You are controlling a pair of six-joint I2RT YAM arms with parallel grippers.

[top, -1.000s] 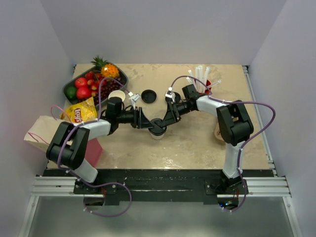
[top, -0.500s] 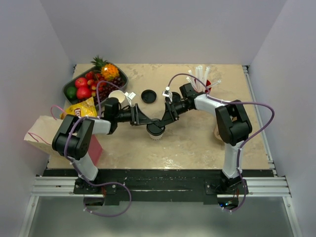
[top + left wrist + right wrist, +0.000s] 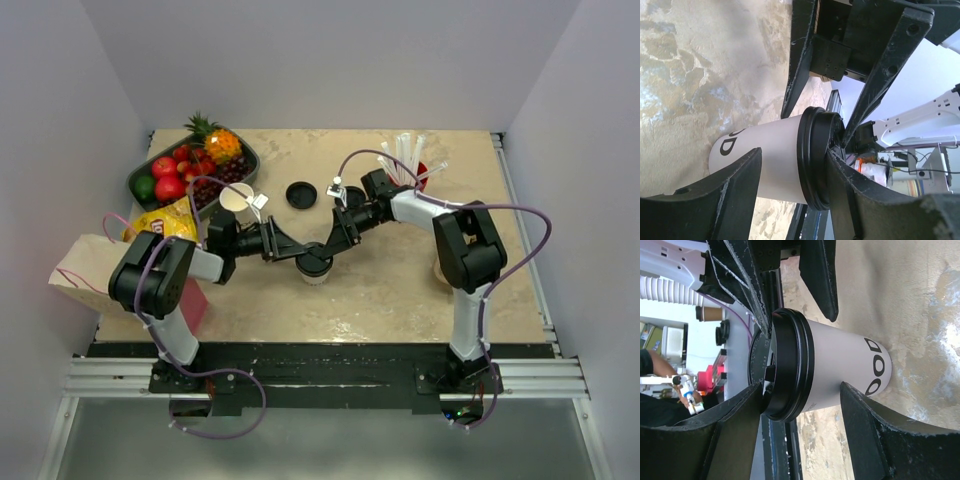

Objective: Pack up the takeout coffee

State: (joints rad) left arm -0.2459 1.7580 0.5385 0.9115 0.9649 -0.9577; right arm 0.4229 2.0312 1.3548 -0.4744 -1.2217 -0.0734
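The takeout coffee is a white paper cup (image 3: 318, 277) with a black lid (image 3: 314, 262) on it, standing upright on the table's middle. My left gripper (image 3: 299, 253) reaches it from the left and my right gripper (image 3: 331, 249) from the right, both turned on edge. In the left wrist view the left gripper (image 3: 794, 153) is open: one finger touches the lid (image 3: 812, 160) top, the other sits beside the cup (image 3: 770, 165) wall. The right gripper (image 3: 801, 386) stands the same way around the cup (image 3: 840, 365) and lid (image 3: 790, 370), open.
A second black lid (image 3: 301, 194) and an open white cup (image 3: 237, 197) lie behind the left arm. A fruit tray (image 3: 142, 172), a yellow chips bag (image 3: 163, 227) and a brown paper bag (image 3: 85, 270) are at the left. The red cup of straws (image 3: 421, 170) stands at the back right.
Both grippers and the lidded cup have drifted a little to the left. The left jaws have narrowed slightly.
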